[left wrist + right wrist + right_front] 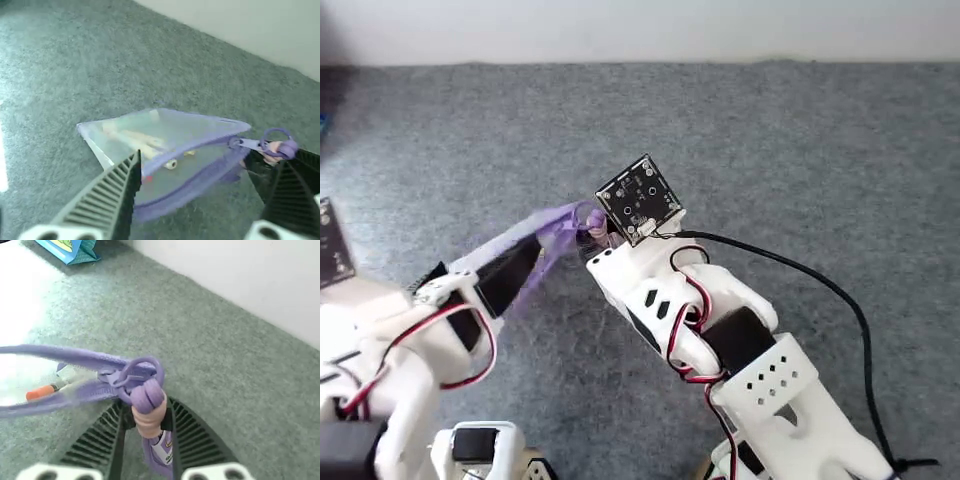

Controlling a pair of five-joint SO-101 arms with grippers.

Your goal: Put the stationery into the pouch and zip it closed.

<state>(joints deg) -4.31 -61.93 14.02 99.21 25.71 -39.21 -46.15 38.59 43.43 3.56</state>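
The translucent purple pouch [545, 235] [175, 145] lies on the grey carpet between the two arms, its zipper partly open. Inside it are cream-coloured stationery pieces [135, 137] and a pen with an orange tip [40, 392]. My right gripper [145, 412] [595, 240] is shut on the zipper pull [145, 392] [277, 145], a purple ring with a knotted charm. The pouch's purple zipper edges [75, 360] stretch away from that pull. My left gripper [207, 165] [515, 270] is open, its fingers [120, 195] wide apart on either side of the pouch's near edge.
A blue-green package [75, 247] lies far off by the white wall. A black cable [820, 285] trails from the right arm across the carpet. A small circuit board [332, 245] sits at the left edge. Open carpet [800, 140] spreads behind and to the right.
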